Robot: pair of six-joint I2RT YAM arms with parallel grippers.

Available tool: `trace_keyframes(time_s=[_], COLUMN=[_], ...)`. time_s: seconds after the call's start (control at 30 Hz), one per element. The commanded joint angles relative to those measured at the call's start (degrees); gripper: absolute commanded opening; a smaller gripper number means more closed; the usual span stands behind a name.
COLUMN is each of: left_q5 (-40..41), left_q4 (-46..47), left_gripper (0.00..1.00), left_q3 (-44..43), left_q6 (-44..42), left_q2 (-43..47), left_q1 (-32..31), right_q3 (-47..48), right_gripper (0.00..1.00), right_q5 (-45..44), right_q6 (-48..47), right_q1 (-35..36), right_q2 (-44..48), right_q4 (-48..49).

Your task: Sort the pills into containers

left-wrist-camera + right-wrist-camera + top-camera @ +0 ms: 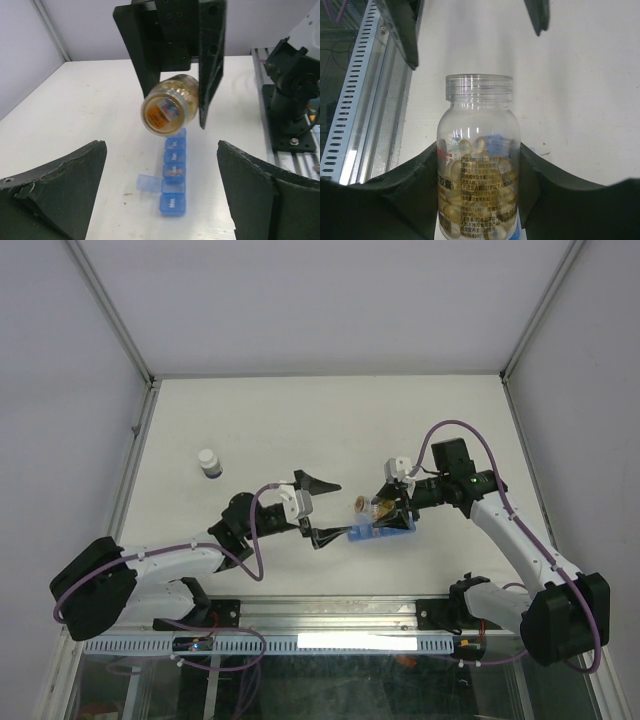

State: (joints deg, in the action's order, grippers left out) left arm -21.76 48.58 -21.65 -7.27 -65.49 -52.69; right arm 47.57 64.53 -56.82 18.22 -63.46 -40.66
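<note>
Scanning from the left: a white cap with a dark base (210, 462) stands well apart. My left gripper (335, 512) hangs spread wide, holding nothing, just beside the pill-organiser strip (174, 172), which lies on the table (300, 420) between the arms. One lid (146, 183) is flipped open; a middle compartment may hold something brownish, but I can't be sure. Above the strip my right gripper (388, 512) clamps the capped pill bottle (479, 190), tipped over, with plenty of capsules inside. I judge the sorting barely begun, with most compartments shut.
</note>
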Motion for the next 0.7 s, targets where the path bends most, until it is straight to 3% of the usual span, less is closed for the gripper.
trace_keyframes(time_s=[0.0,0.67], left_q5=[-7.79,-11.53], left_q4=[4.27,12.28], left_gripper=[0.93,0.58], left_q3=[-6.23,-11.37], left_q6=[-5.07,5.17], left_q2=[-4.81,-15.24], left_q1=[2.48,2.83], right_q3=[1.56,1.73], right_gripper=[0.00,0.00], right_q5=[2.95,3.13], right_q6=[-1.80,-2.41], right_q1=[-0.09,-0.08], right_q2=[0.18,0.01], right_q4=[0.16,-0.48])
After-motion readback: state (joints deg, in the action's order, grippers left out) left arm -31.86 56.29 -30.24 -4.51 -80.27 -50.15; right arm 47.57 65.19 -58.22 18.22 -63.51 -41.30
